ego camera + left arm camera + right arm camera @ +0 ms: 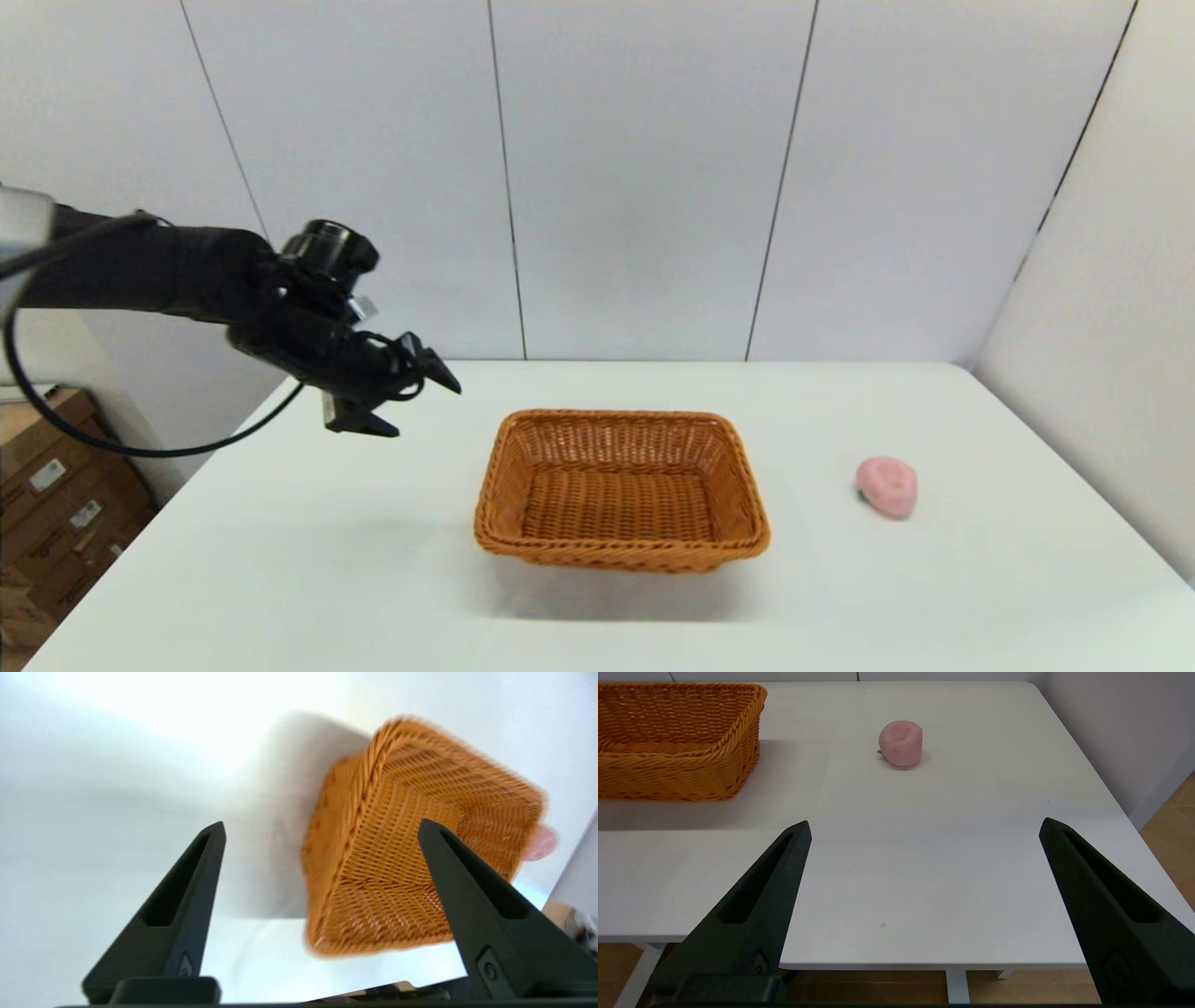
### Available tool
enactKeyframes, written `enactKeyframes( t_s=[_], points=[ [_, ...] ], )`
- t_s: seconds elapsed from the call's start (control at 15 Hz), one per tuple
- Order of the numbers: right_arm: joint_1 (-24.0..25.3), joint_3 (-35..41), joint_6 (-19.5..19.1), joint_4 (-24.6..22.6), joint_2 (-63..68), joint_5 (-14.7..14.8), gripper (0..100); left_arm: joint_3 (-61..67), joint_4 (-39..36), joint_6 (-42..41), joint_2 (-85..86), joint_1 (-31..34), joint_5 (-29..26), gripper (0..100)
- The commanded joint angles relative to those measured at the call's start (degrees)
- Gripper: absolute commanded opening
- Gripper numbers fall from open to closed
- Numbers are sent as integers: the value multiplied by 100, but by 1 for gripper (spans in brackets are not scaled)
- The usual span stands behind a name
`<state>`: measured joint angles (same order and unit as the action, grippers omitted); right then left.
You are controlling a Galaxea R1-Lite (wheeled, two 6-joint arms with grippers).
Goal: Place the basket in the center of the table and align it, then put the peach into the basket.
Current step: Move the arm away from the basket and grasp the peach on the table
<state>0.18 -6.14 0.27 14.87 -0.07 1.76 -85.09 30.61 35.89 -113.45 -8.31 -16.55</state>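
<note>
The orange-brown wicker basket (pixel 621 488) (pixel 411 844) (pixel 672 742) stands upright near the middle of the white table (pixel 280 560), with nothing inside it. Right of it, apart from it, lies the pale pink peach (pixel 887 485) (pixel 901 743), of which only a sliver (pixel 542 842) peeks past the basket in the left wrist view. My left gripper (pixel 420 401) (pixel 322 830) hovers above the table to the basket's left, open and holding nothing. My right gripper (pixel 924 826) is open too, held off the table's near edge with the peach ahead of it; it does not show in the head view.
Cardboard boxes (pixel 51 495) are stacked on the floor beyond the table's left edge. White wall panels rise behind the table and along its right side. The table's near edge (pixel 924 966) and wooden floor show below the right gripper.
</note>
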Motion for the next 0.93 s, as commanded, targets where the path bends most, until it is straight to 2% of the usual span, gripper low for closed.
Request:
enactKeyframes(
  t_s=[0.07, 0.47, 0.6, 0.93],
  points=[
    [-1, -1, 0, 7, -1, 0, 100, 1548, 437, -1532, 2547, 1060, 38, 100],
    [-1, -1, 0, 7, -1, 0, 100, 4334, 24, -2060, 6590, 1095, 988, 100],
    [-1, -1, 0, 7, -1, 0, 100, 4809, 50, -2596, 7530, 1104, 1155, 100],
    [-1, -1, 0, -2, -1, 0, 100, 5749, -2, -3141, 9270, 1095, 1190, 100]
  ],
)
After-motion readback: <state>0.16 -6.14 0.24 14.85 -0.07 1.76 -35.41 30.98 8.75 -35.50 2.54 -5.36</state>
